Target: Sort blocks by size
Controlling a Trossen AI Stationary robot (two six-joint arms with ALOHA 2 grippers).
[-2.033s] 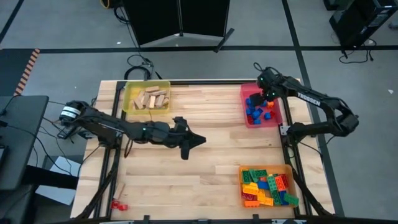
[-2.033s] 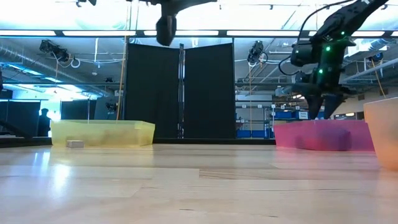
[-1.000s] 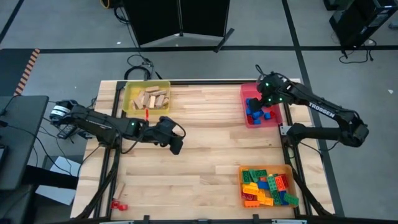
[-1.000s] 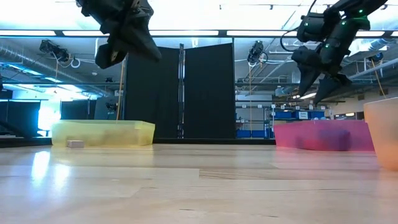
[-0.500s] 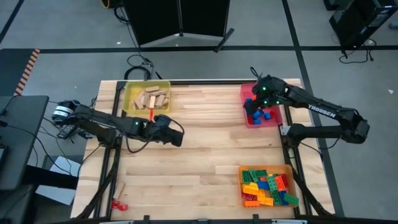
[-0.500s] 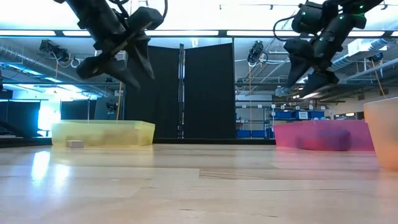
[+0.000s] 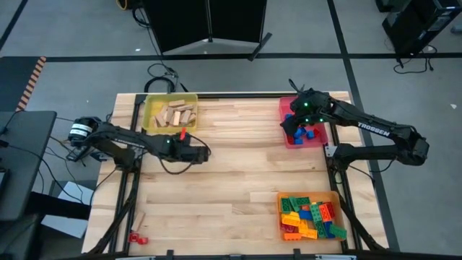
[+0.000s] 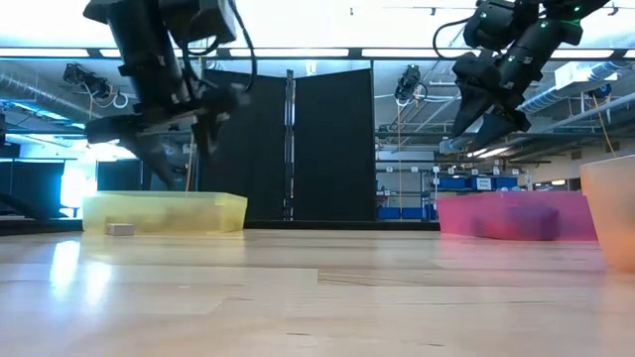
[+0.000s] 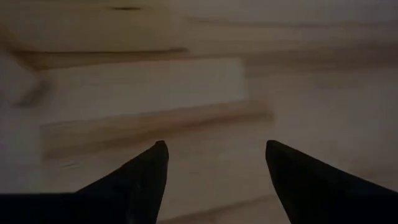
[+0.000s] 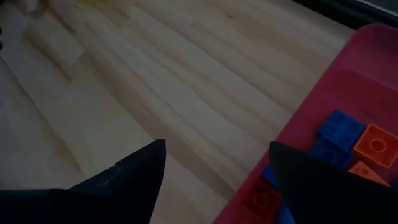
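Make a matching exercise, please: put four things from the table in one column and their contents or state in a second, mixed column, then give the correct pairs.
Column one:
1. translucent yellow plastic tray
2. translucent red plastic tray
3. translucent orange plastic tray
4. left gripper

Column two:
A. mixed green, yellow, orange, red and blue studded bricks
B. plain tan wooden blocks
C. jaws apart, nothing between them
D. blue and red studded bricks

Pairs: 1-B, 2-D, 3-A, 4-C

Overhead, table-level, 2 wrist views
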